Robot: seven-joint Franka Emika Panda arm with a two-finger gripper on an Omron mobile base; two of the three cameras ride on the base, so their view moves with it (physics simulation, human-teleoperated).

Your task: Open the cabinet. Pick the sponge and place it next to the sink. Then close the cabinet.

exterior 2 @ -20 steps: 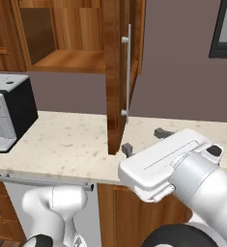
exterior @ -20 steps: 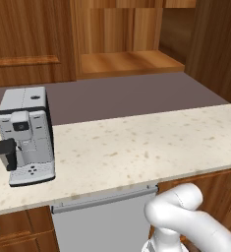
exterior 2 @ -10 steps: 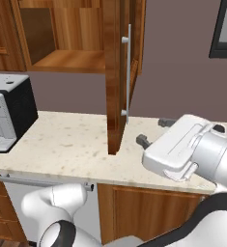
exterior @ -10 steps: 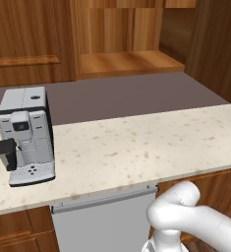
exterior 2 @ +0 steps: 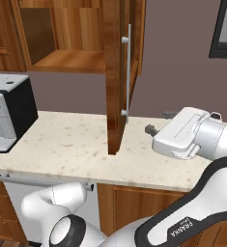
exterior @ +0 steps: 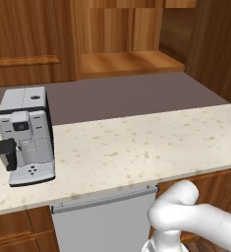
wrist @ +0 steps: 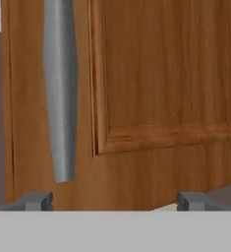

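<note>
Reddish-brown cabinet [exterior 2: 116, 72] door stands swung open. Our gripper [wrist: 114, 201] faces it, fingers wide and empty; sponge and closing remain.

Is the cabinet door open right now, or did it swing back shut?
Open. The cabinet door stands edge-on, swung out over the counter, with the bare lighter shelf exposed behind it.
</note>
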